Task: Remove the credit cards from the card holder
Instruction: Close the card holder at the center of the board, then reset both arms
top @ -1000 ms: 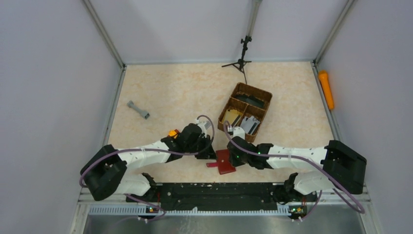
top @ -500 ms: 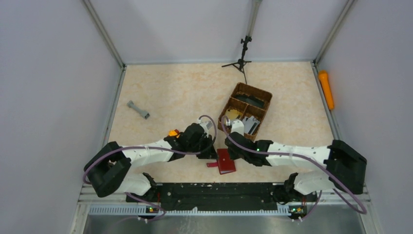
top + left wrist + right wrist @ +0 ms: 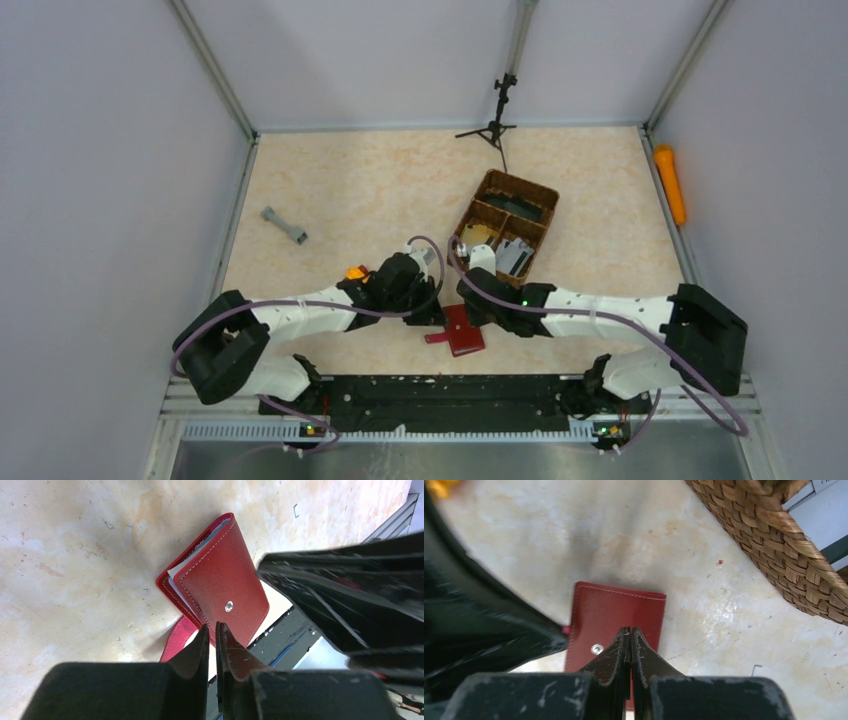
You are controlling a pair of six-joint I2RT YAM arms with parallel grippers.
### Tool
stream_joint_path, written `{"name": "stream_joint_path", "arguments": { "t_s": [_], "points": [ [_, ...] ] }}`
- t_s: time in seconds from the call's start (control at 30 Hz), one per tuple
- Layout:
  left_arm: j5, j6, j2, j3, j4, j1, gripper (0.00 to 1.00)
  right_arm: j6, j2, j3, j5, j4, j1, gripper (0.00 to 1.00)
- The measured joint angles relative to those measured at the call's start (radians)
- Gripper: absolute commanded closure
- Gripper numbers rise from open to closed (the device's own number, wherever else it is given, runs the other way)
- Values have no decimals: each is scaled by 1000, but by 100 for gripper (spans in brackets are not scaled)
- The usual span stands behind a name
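Observation:
The dark red card holder (image 3: 463, 331) lies folded shut near the table's front edge, its snap stud up and its tab (image 3: 436, 338) sticking out to the left. In the left wrist view, pale edges of credit cards (image 3: 175, 573) peek from the holder (image 3: 220, 585). My left gripper (image 3: 212, 627) has only a thin slit between its jaws, and its tips hover just above the holder's left edge beside the tab. My right gripper (image 3: 628, 630) is shut with nothing in it, just above the holder (image 3: 614, 610). Tan (image 3: 478, 236) and grey (image 3: 512, 256) cards lie in the basket.
The brown wicker basket (image 3: 540, 200) stands right behind my right wrist. An orange block (image 3: 354, 272) sits by my left arm. A grey dumbbell piece (image 3: 284, 226) lies at the left, a black stand (image 3: 497, 125) at the back and an orange cylinder (image 3: 669, 184) along the right wall.
My right gripper has drawn back a little from over the holder toward the basket, still shut. The holder has turned slightly. The left gripper has stayed where it was.

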Motion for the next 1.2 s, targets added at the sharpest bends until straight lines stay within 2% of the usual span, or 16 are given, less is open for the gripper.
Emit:
{"name": "stream_joint_path", "arguments": {
  "t_s": [0.2,0.33,0.43,0.63,0.8,0.9,0.93,0.97,1.03,1.07,1.1,1.17,1.2],
  "points": [
    [-2,0,0,0,0,0,88,-5,-142,-17,-78,-19,1,100],
    [-3,0,0,0,0,0,89,0,-198,-112,-143,-3,1,100],
    [-6,5,0,6,-10,0,89,11,-181,-194,-185,11,1,100],
    [-29,18,-16,20,-39,0,93,25,-138,-193,-184,39,4,100],
    [-140,51,-164,36,-173,10,89,13,-212,-160,-127,-68,6,100],
    [-255,85,-301,78,-270,41,79,-2,-345,-121,-19,-154,5,100],
    [-299,95,-344,99,-301,59,72,-3,-385,-106,16,-174,0,100],
    [-335,103,-374,116,-325,75,59,-5,-434,-84,59,-202,-15,100],
    [-433,119,-440,153,-377,124,20,-14,-507,-50,113,-235,-74,100],
    [-468,134,-460,161,-393,142,5,-24,-541,-37,135,-247,-128,100],
    [-512,138,-483,167,-411,164,2,-35,-572,-31,156,-249,-188,98],
    [-607,151,-517,169,-433,207,1,-64,-622,-32,204,-244,-288,78],
    [-645,159,-525,168,-436,219,1,-75,-638,-35,236,-238,-317,62]
  ]
}}
